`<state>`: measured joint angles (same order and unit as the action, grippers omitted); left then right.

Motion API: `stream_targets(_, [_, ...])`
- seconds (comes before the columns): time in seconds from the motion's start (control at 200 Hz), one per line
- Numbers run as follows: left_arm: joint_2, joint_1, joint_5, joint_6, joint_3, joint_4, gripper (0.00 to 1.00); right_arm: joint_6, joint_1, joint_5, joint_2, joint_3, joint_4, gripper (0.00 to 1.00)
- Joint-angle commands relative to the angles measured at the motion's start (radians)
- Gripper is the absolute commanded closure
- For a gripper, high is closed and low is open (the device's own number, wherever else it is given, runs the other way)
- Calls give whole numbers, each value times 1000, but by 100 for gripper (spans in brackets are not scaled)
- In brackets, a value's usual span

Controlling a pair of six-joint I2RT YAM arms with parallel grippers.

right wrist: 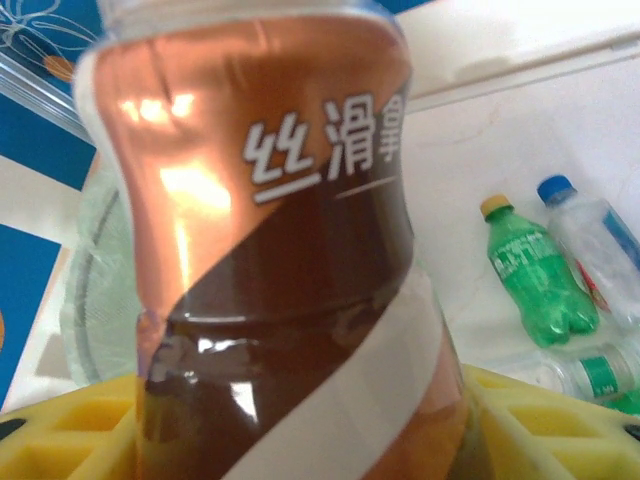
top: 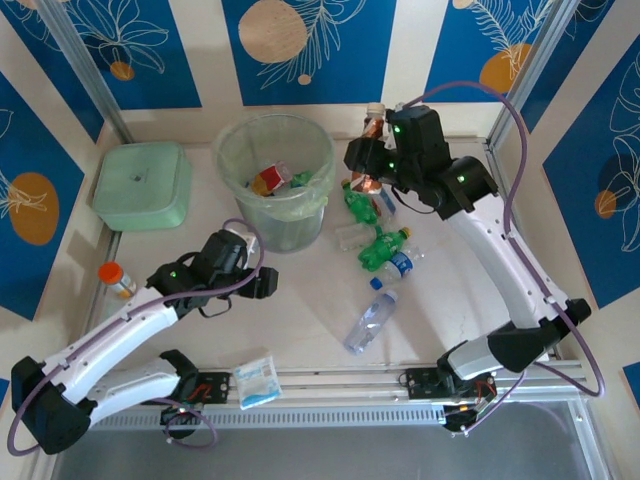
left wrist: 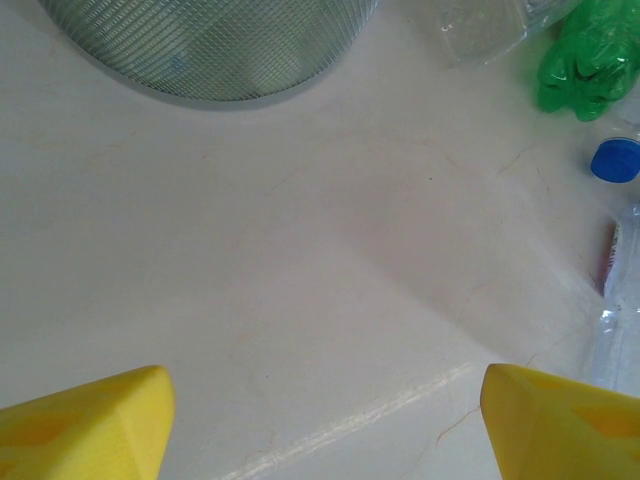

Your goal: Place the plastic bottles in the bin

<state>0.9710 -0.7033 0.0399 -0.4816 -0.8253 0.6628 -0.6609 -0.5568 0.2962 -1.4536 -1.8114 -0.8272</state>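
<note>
- Top external: the bin (top: 275, 180) stands at the back of the worktop (top: 300, 340), with a few bottles already inside.
- The right pincer (top: 368, 160) is just right of the bin's rim. It is clamped on a copper-labelled bottle (top: 372, 128), held roughly upright.
- The left pincer (top: 243, 245) hangs low at the bin's near side.
- Loose bottles lie right of the bin: a green bottle (top: 383, 248), another behind it, and a clear bottle (top: 370, 322) nearest the arm bases. An orange-capped bottle (top: 117, 280) stands well apart at the far left.
- Left wrist: the yellow fingers (left wrist: 90, 425) are spread wide over bare worktop with nothing between them. The bin's base is at the top edge and a blue cap (left wrist: 614, 160) at the right.
- Right wrist: the copper-labelled bottle is gripped low on its body between the yellow pads (right wrist: 60, 440), partly closed. Its wall is dented at the waist. Whether it holds liquid cannot be told.
- Handling, as a judgement: these are thin, crushed plastic, so light, springy and slick on the label film. A grip across the mid-body, square to the long axis, suits best. The caps and necks are stiff but narrow, and a hard squeeze may squirt a bottle out of the grip.
</note>
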Motion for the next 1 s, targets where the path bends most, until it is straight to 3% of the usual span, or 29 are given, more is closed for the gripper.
stream_targets(0.0, [-13,-7,-45,-27,26,-40,20,37,-23,-28,-30,-45,51,39])
stream_targets(0.255, [0,-13,-63,-46,18,-51,22,73,-86,-36,-136,-140,132,40])
stream_targets(0.68, [-20,-18,-58,-52,12,-25,22,70,-91,-83,-403,-421,105,39])
stream_targets(0.995, [-25,-19,-55,-46,15,-19,22,60,-89,-89,-507,-489,69,35])
